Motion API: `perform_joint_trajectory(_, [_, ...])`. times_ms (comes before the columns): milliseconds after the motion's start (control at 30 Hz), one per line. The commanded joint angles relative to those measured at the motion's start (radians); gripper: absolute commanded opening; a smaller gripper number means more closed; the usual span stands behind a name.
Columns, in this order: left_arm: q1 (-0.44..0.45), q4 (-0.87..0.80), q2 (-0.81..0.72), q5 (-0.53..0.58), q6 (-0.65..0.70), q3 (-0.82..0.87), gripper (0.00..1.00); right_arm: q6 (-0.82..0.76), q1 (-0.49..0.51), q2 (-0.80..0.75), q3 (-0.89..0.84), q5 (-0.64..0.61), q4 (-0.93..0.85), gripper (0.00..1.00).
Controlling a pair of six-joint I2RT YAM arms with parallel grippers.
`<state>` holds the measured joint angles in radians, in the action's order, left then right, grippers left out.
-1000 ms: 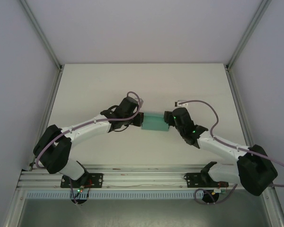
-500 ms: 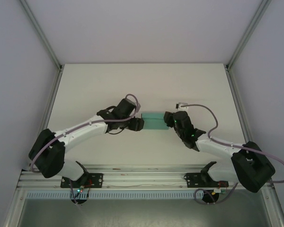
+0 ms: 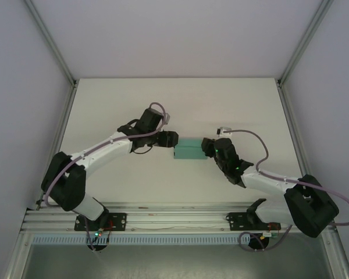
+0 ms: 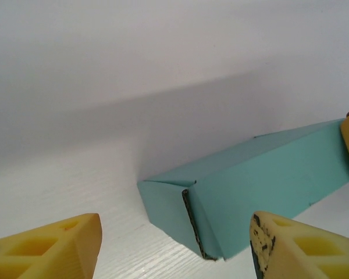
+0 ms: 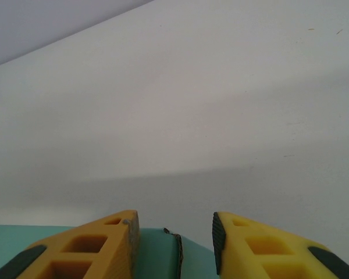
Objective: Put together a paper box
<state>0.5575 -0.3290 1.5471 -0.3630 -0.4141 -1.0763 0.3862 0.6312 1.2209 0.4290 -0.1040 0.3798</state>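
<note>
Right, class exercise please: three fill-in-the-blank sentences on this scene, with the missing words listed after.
1. The paper box lies on the table between the two ___.
2. The left gripper has its jaws ___.
3. The right gripper is at the paper box's ___ end.
Missing words: grippers; open; right.

White table (image 3: 134, 99), teal paper box (image 3: 189, 152) atop

No legible text or markings
</note>
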Motion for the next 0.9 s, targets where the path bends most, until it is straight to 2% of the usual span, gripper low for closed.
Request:
perform_joint_trajectory(0, [-0.021, 0.071, 0.032, -0.08, -0.033, 0.039, 0.6, 0.0, -0.005, 0.03, -0.057, 0.006, -0.164, 0.38])
perform_joint_trajectory(167, [-0.024, 0.194, 0.054, -0.141, -0.075, 0.171, 0.38, 0.007, -0.005, 0.049, -0.081, 0.009, -0.136, 0.36])
perform_joint_trajectory(233, [-0.024, 0.256, 0.057, -0.143, -0.084, 0.233, 0.35, 0.007, -0.007, 0.061, -0.096, 0.024, -0.109, 0.36])
perform_joint_trajectory(367, [-0.026, 0.394, 0.081, -0.166, -0.1, 0.353, 0.22, 0.008, -0.007, 0.085, -0.18, 0.058, 0.052, 0.32])
perform_joint_trajectory(400, [-0.024, 0.427, 0.091, -0.172, -0.097, 0.375, 0.2, 0.011, -0.006, 0.094, -0.19, 0.053, 0.07, 0.27])
perform_joint_trajectory(467, [-0.021, 0.469, 0.109, -0.11, -0.107, 0.418, 0.12, -0.003, -0.007, 0.113, -0.191, 0.069, 0.077, 0.18])
perform_joint_trajectory(633, [-0.018, 0.528, 0.066, -0.11, -0.07, 0.461, 0.05, -0.004, -0.007, 0.107, -0.175, 0.097, 0.06, 0.07])
perform_joint_trajectory(667, [-0.015, 0.524, 0.051, -0.099, -0.067, 0.456, 0.0, -0.007, -0.007, 0.087, -0.167, 0.103, 0.048, 0.07])
perform_joint_trajectory(767, [-0.012, 0.489, 0.023, -0.084, -0.051, 0.412, 0.01, -0.015, -0.006, 0.02, -0.127, 0.101, -0.021, 0.11])
perform_joint_trajectory(833, [-0.01, 0.455, 0.01, -0.071, -0.045, 0.366, 0.14, -0.012, -0.007, -0.02, -0.084, 0.079, -0.096, 0.15])
perform_joint_trajectory(867, [-0.009, 0.437, 0.001, -0.061, -0.042, 0.339, 0.2, -0.017, -0.006, -0.04, -0.055, 0.07, -0.136, 0.21])
